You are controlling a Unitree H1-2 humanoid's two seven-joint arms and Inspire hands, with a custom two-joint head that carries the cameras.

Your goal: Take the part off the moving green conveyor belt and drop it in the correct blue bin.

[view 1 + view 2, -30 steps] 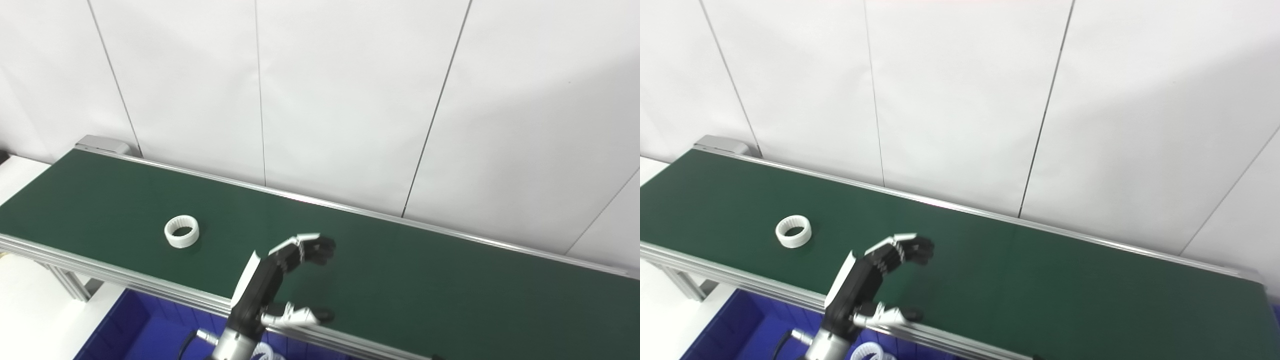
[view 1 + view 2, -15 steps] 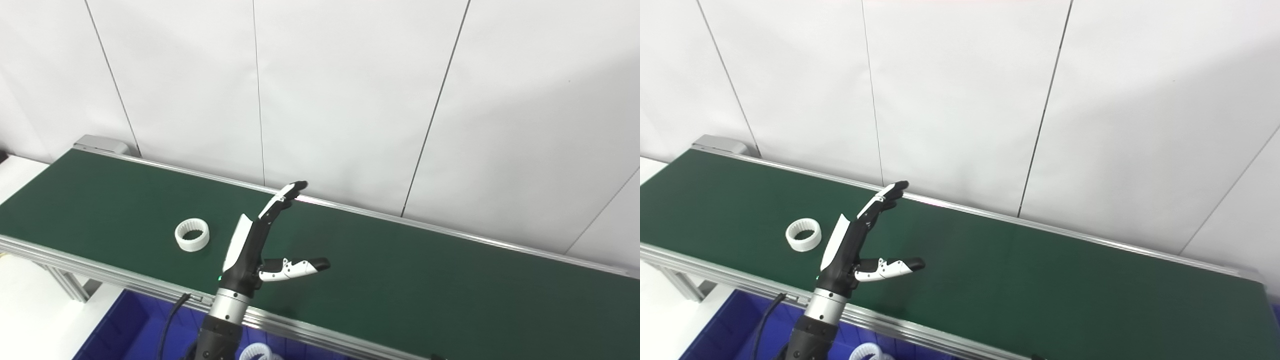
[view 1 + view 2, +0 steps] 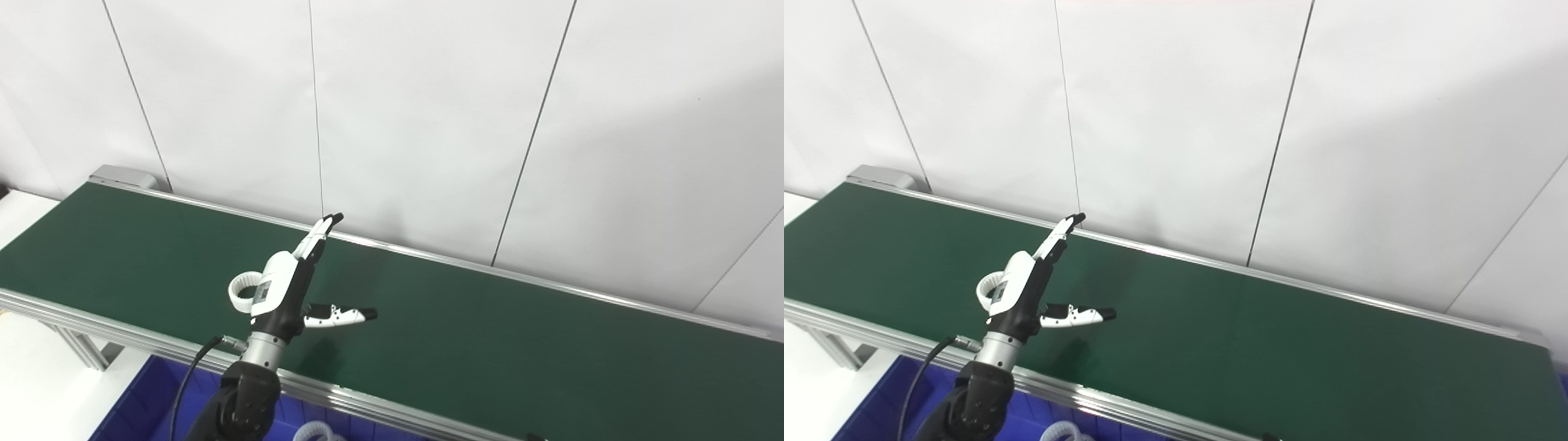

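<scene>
A white ring-shaped part (image 3: 241,288) lies on the green conveyor belt (image 3: 490,331), partly hidden behind my left hand; it also shows in the right eye view (image 3: 986,288). My left hand (image 3: 294,288) is raised above the belt, just right of the ring, open with fingers stretched up and thumb pointing right. It holds nothing. It also shows in the right eye view (image 3: 1032,288). A blue bin (image 3: 147,404) sits below the belt's near edge. My right hand is not in view.
A white ring part (image 3: 312,432) lies in the blue bin below the belt. The belt's metal rail (image 3: 380,407) runs along the near edge. White wall panels stand behind the belt. A white surface (image 3: 24,361) lies at the far left.
My left hand rose from the belt's near edge, opened its curled fingers and moved left toward the ring. The ring travelled right along the belt and is now partly behind the hand.
</scene>
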